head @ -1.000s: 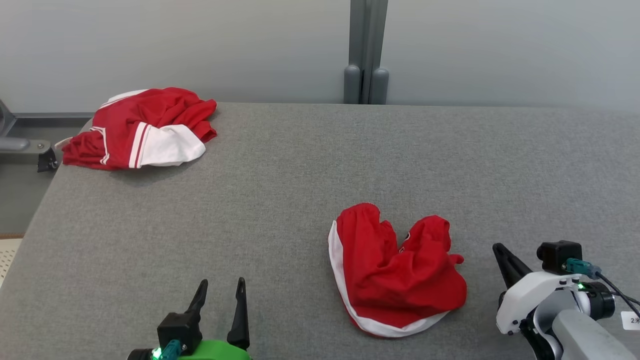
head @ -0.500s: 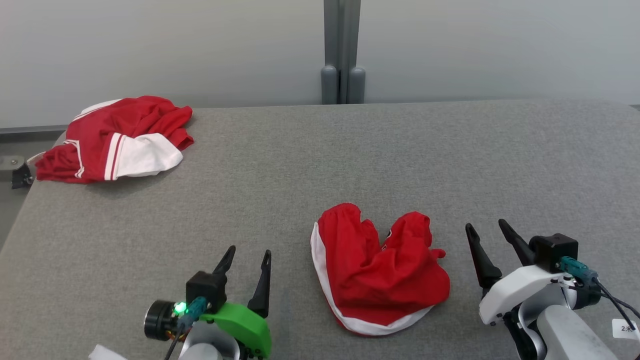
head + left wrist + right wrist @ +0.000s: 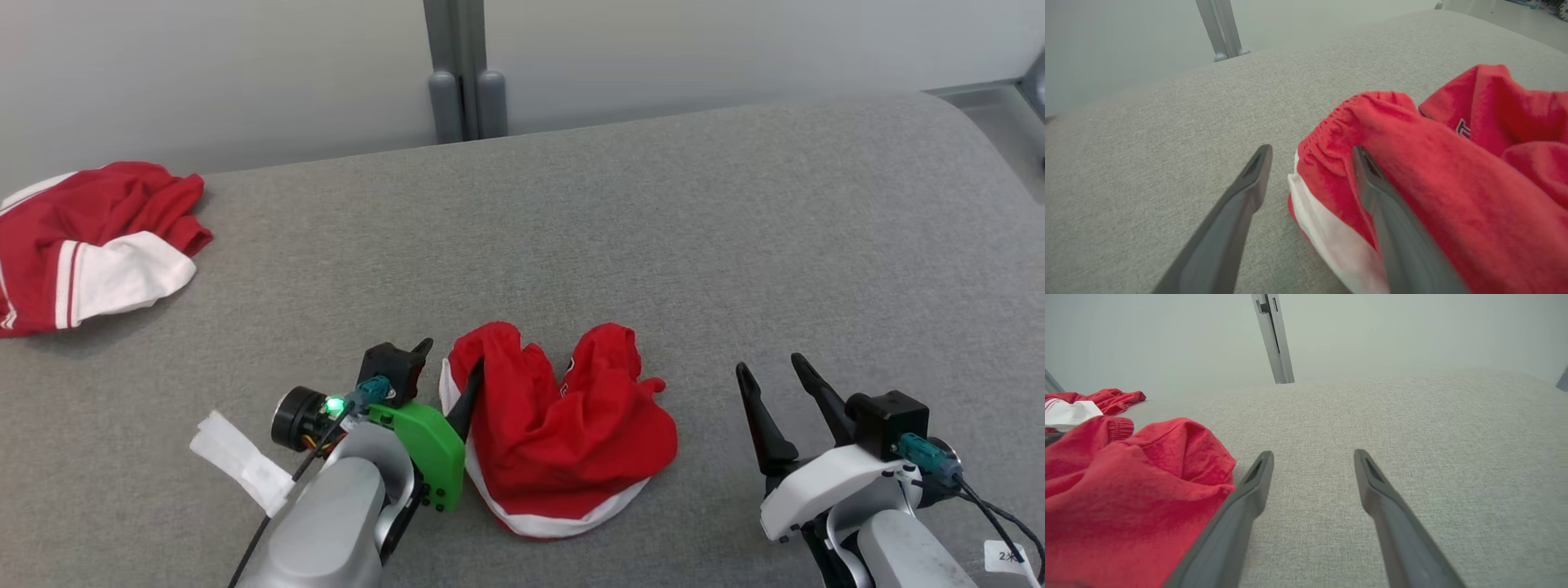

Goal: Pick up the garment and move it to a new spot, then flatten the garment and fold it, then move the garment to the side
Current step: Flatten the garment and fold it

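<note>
Lower centre of head view: my left gripper point(image 3: 449, 363) angles up-right, jaws wide, 1 finger over the red garment point(image 3: 563, 433), 1 beside it. Lower right, my right gripper point(image 3: 769, 366) wide, empty.

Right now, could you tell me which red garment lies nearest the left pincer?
The crumpled garment in front: the open left pincer straddles its white-trimmed edge. The other garment lies at the far left.

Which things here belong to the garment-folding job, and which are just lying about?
Job: crumpled red garment near the front; left gripper, open over its edge; right gripper, open beside it.
Lying about: second red-and-white garment, far left; grey post.
</note>
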Motion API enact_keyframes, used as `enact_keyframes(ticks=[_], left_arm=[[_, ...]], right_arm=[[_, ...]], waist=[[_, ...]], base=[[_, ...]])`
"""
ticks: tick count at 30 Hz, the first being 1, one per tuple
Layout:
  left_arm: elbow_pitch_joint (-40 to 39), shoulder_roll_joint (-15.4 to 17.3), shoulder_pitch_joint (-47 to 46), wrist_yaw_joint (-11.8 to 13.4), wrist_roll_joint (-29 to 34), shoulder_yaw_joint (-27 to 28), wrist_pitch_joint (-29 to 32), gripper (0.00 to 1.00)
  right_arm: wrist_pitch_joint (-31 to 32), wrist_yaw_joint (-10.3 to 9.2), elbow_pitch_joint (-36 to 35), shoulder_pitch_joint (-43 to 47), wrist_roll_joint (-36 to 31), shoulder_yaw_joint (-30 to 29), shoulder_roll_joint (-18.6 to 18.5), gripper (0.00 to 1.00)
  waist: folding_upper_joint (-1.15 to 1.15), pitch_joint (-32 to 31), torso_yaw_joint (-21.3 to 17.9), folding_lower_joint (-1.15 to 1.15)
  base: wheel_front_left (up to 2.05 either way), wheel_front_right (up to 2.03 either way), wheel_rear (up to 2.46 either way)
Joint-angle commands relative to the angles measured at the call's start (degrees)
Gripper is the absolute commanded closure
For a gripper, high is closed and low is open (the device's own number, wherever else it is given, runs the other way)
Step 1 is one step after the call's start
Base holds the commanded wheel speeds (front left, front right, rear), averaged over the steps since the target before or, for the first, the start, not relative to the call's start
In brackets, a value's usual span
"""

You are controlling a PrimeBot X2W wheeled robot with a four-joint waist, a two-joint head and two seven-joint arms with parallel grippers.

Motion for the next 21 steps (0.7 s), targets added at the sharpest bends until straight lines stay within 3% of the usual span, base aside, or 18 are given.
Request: enact_keyframes(ticks=[1, 7, 14, 15, 16, 17, 18, 21], left_arm=[[1.4, 0.2, -1.6, -0.3, -0.8, -0.5, 0.6, 0.00], [7.8, 0.2, -5.0, 0.6, -2.4, -2.3, 2.5, 0.00], [11.7, 0.2, -5.9, 4.2, -5.1, -3.7, 3.9, 0.00], [11.8, 0.2, -5.9, 4.5, -5.4, -3.9, 3.6, 0.20], [11.8, 0.3, -6.0, 4.7, -5.9, -4.1, 3.3, 0.63], [11.7, 0.3, -6.0, 4.9, -6.3, -4.3, 3.1, 0.85], [11.6, 0.3, -6.0, 5.1, -6.9, -4.5, 2.5, 1.00], [11.2, 0.3, -5.4, 6.4, -8.4, -4.6, 1.0, 1.00]], right_arm=[[0.2, -0.08, -0.5, 0.5, -0.4, 0.0, 0.3, 0.00], [0.5, -0.08, -1.5, 1.2, 0.0, 0.2, 0.2, 0.00], [0.5, -0.08, -1.9, 1.5, -0.3, -0.3, 0.6, 0.00], [0.5, -0.08, -1.9, 1.6, -0.3, -0.3, 0.7, 0.00], [0.4, -0.08, -1.9, 1.6, -0.3, -0.3, 0.8, 0.00], [0.4, -0.08, -1.9, 1.6, -0.2, -0.3, 0.9, 0.00], [0.4, -0.08, -1.8, 1.7, -0.2, -0.3, 0.9, 0.00], [0.3, -0.08, -1.6, 2.2, -0.2, -0.4, 0.9, 0.00]], waist=[[0.00, 2.4, -2.8, 0.00], [0.00, 3.7, -5.1, 0.00], [0.00, 3.8, -5.2, 0.00], [0.00, 3.8, -5.1, 0.00], [0.00, 3.6, -4.8, 0.00], [0.00, 3.4, -4.5, 0.00], [0.00, 3.2, -4.2, 0.00], [0.00, 2.2, -3.0, 0.00]], base=[[0.00, 0.00, 0.00], [0.00, 0.00, 0.00], [0.00, 0.00, 0.00], [0.00, 0.00, 0.00], [0.00, 0.00, 0.00], [0.00, 0.00, 0.00], [0.00, 0.00, 0.00], [0.00, 0.00, 0.00]])
